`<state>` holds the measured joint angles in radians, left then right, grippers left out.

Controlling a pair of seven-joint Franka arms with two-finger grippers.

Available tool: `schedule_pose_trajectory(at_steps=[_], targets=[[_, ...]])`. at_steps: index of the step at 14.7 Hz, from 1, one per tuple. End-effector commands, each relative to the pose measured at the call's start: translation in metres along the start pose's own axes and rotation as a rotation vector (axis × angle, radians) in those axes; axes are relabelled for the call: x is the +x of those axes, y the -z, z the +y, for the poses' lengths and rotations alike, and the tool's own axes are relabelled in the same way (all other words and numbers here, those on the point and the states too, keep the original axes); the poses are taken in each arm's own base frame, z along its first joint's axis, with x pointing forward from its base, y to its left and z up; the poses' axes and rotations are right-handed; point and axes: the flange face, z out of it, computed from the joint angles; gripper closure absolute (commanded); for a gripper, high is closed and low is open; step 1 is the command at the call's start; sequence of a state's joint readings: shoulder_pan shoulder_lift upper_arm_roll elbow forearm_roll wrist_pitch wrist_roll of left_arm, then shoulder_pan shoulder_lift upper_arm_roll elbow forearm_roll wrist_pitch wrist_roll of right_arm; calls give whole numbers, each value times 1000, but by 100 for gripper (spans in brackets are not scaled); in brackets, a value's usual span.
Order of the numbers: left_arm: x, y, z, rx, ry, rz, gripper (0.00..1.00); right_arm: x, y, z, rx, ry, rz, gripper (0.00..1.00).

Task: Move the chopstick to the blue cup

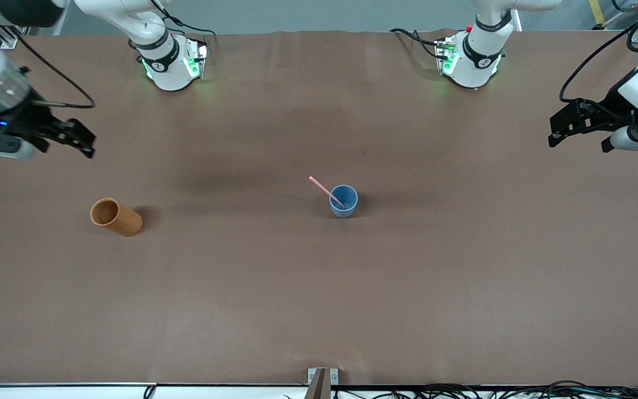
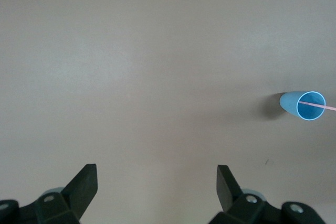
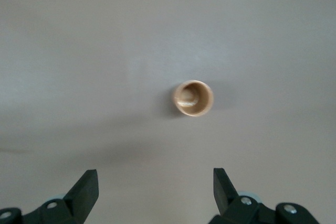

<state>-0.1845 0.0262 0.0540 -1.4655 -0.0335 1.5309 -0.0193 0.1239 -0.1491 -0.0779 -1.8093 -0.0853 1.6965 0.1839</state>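
The blue cup (image 1: pixel 344 200) stands upright near the middle of the brown table (image 1: pixel 319 288). One pink chopstick (image 1: pixel 325 191) leans in it, its upper end sticking out over the rim toward the right arm's end. In the left wrist view the blue cup (image 2: pixel 304 105) shows with the chopstick (image 2: pixel 321 107) across its mouth. My left gripper (image 1: pixel 578 133) hangs open and empty in the air at the left arm's end of the table. My right gripper (image 1: pixel 78 142) hangs open and empty at the right arm's end. Bare table lies between the left gripper (image 2: pixel 156 179) fingers and between the right gripper (image 3: pixel 155 182) fingers.
An orange-brown cork-like cylinder (image 1: pixel 116 217) stands toward the right arm's end, its open mouth showing nothing inside; the cylinder (image 3: pixel 193 98) also shows in the right wrist view. Both arm bases (image 1: pixel 172 64) stand along the table's edge farthest from the front camera.
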Motion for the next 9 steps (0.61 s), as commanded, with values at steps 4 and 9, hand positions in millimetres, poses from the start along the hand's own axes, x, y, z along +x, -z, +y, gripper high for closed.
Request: schedule_pose_trajectory(at_steps=[4,9], targets=[[-5,9,-2,-19,-9,1,0,-5,70,55,20,-1,37,0],[-4,9,-2,-17,-12,7,0,4,104,57,11,4,20,0]])
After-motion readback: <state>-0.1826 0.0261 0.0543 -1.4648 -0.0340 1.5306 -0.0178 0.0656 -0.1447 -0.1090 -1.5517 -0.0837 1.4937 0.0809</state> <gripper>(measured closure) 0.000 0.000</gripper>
